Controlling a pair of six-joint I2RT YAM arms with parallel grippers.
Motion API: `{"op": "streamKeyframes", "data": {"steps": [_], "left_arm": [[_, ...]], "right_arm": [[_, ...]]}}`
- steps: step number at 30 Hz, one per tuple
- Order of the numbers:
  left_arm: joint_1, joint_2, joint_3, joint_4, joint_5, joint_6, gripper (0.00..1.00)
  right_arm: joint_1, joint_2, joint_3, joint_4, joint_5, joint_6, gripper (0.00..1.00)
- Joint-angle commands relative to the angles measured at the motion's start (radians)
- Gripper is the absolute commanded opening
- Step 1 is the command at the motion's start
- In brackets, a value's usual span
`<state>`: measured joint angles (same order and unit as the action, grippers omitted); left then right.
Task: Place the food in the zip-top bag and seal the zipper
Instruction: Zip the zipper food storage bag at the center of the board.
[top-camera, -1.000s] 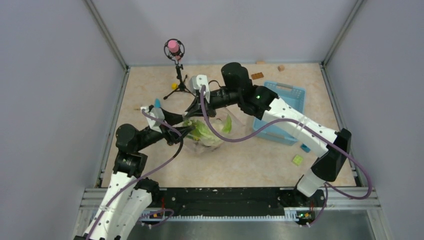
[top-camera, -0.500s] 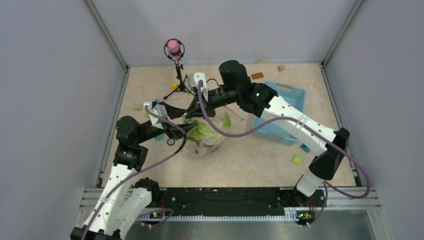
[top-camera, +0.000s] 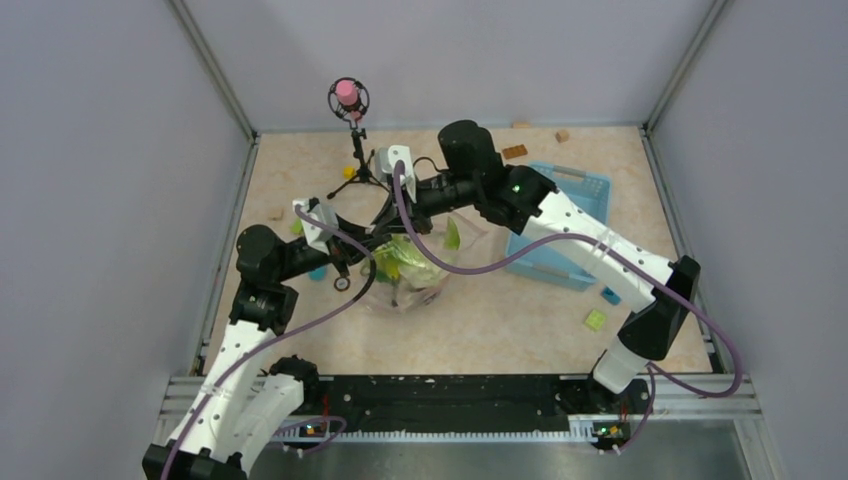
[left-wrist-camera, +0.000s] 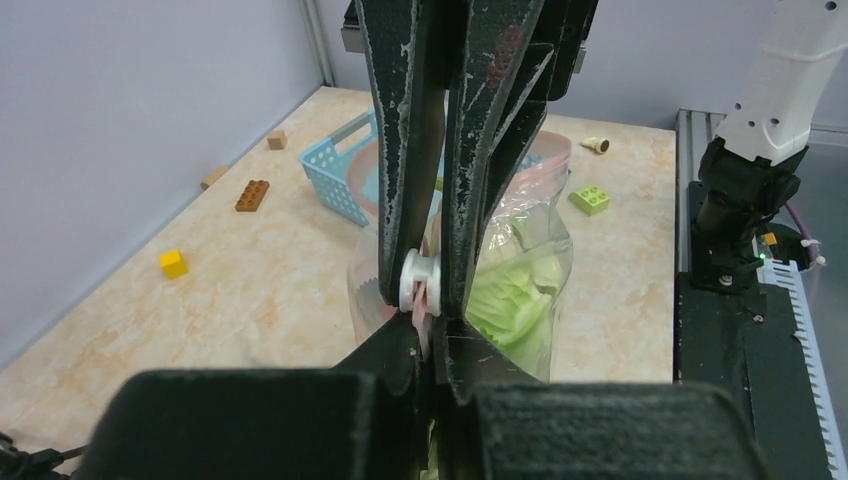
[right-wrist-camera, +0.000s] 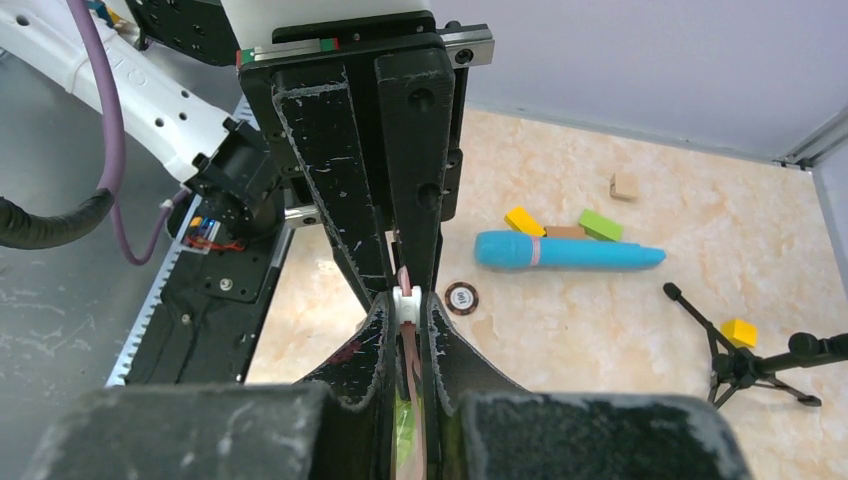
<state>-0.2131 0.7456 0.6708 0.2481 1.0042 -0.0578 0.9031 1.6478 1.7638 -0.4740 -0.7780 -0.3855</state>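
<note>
The clear zip-top bag stands mid-table with leafy green food inside. My left gripper comes at its top edge from the left and my right gripper from the right; they meet tip to tip. In the left wrist view my left gripper is shut on the pale pink zipper, with the bag and the green food behind it. A white slider sits on the strip where my right gripper is shut on the zipper.
A light-blue basket stands right of the bag. A microphone stand is at the back left. A blue pen, a round token and coloured blocks lie by the bag. A green block lies front right.
My left gripper shifted a little toward the bag's top edge, then shut on the zipper. The right gripper stayed shut on the strip and hardly moved.
</note>
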Motion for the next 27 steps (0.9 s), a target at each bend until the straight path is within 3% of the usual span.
{"op": "streamKeyframes", "data": {"steps": [1, 9, 19, 27], "left_arm": [[-0.003, -0.047, -0.005, 0.098, 0.024, -0.022, 0.0], [-0.003, -0.077, -0.009, 0.074, -0.011, -0.032, 0.0], [-0.003, -0.112, -0.03, 0.077, -0.033, -0.044, 0.0], [-0.003, -0.144, -0.044, 0.029, -0.136, -0.018, 0.0]], "right_arm": [[0.016, -0.008, 0.036, -0.001, 0.071, -0.028, 0.0], [-0.016, -0.026, -0.013, -0.024, 0.187, -0.028, 0.0], [-0.12, -0.072, -0.103, -0.027, 0.086, -0.039, 0.0], [-0.168, -0.123, -0.14, -0.026, 0.312, -0.017, 0.0]]}}
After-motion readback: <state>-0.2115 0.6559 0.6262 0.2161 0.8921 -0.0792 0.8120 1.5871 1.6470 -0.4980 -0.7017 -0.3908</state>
